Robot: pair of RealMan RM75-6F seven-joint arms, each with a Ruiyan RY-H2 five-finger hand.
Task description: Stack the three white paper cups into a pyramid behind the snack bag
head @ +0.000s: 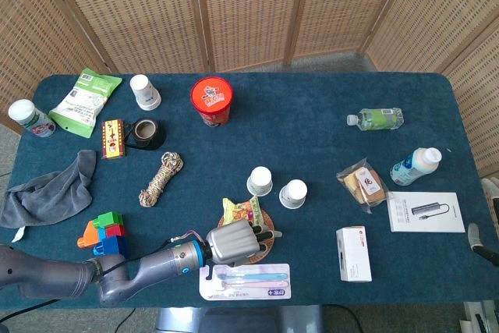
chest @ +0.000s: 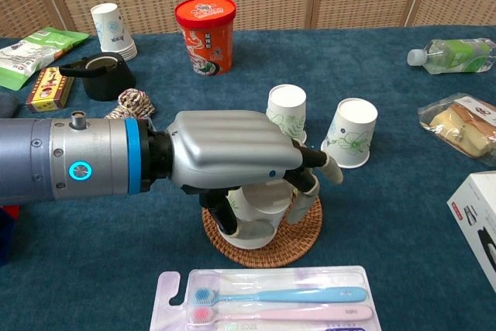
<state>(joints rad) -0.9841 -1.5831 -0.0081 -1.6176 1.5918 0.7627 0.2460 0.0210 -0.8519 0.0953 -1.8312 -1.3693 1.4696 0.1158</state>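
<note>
Paper cup (head: pixel 260 233), in the head view, is almost wholly covered by the left hand (head: pixel 232 241), which lies over it on the woven coaster (head: pixel 267 236); only a sliver of white shows past the fingers. The snack bag (head: pixel 241 211) lies just beyond the hand, touching the coaster's far edge. The other two cups (head: pixel 260 180) (head: pixel 293 193) stand upside down further beyond it, just beside each other and behind the bag. The right hand (head: pixel 490 222) shows only at the frame's right edge, well apart; whether it is open cannot be told. The left hand is plainly the nearer.

The chest view shows what the head view hides: the left hand (chest: pixel 232 153) is curled down round the cup (chest: pixel 256 218), fingers wrapped on its right side and thumb on its near left side, gripping it. The cup's rim appears to rest on the coaster (chest: pixel 298 232), its long axis roughly upright. The two other cups (chest: pixel 286 116) (chest: pixel 350 132) stand behind the hand, and the snack bag is hidden here. A toothbrush pack (chest: pixel 271 300) lies just nearer the robot than the hand.
</note>
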